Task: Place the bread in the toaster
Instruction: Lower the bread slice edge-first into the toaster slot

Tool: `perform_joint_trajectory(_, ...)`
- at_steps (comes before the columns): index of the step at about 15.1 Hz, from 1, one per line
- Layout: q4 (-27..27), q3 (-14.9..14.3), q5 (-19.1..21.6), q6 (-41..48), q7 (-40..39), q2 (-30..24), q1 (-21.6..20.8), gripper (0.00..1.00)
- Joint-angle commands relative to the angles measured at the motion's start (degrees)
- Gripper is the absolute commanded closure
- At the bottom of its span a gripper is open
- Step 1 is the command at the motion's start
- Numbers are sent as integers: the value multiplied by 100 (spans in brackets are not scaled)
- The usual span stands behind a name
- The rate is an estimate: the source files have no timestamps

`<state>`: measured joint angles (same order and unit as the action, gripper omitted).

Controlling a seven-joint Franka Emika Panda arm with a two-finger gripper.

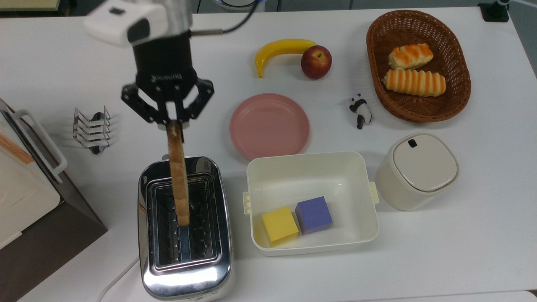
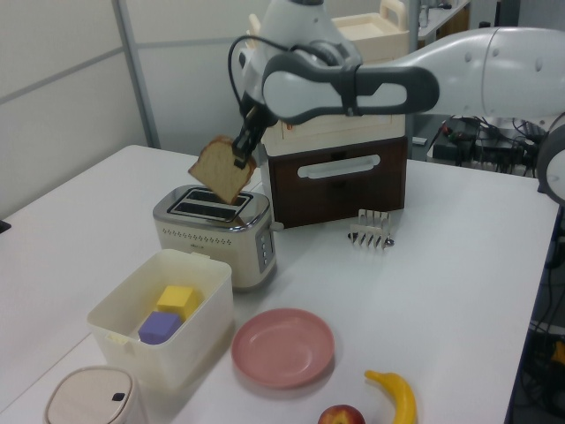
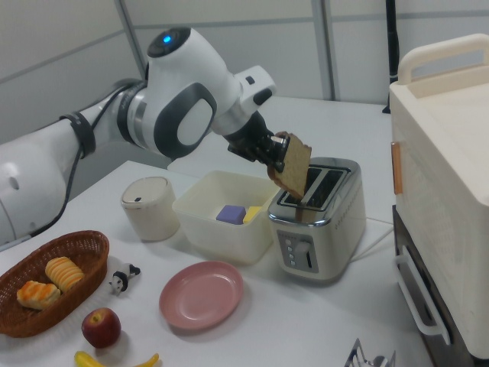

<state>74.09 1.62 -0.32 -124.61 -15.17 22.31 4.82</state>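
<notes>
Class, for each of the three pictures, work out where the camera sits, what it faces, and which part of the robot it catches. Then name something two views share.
Top view: overhead, looking straight down on the white table; catches the gripper holding the bread above the toaster.
Left view: beside the table at a raised height, facing the toaster and the cabinet behind it; catches the arm.
Right view: from the opposite side, facing the toaster; catches the arm and gripper.
Shared: left and right views both show the pink plate.
</notes>
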Motion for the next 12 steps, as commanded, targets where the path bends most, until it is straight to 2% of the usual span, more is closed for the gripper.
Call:
perform_joint_trajectory(1, 114, -75, 102, -160, 67, 89, -182, 99)
perform_joint_trajectory(3, 132, -75, 111, -239, 76, 107, -192, 99)
perform_joint_trajectory(5, 167, -75, 103, -239, 198, 116, -183, 94)
perform_joint_trajectory(12, 141, -75, 94, -652, 936, 213, -288, 95)
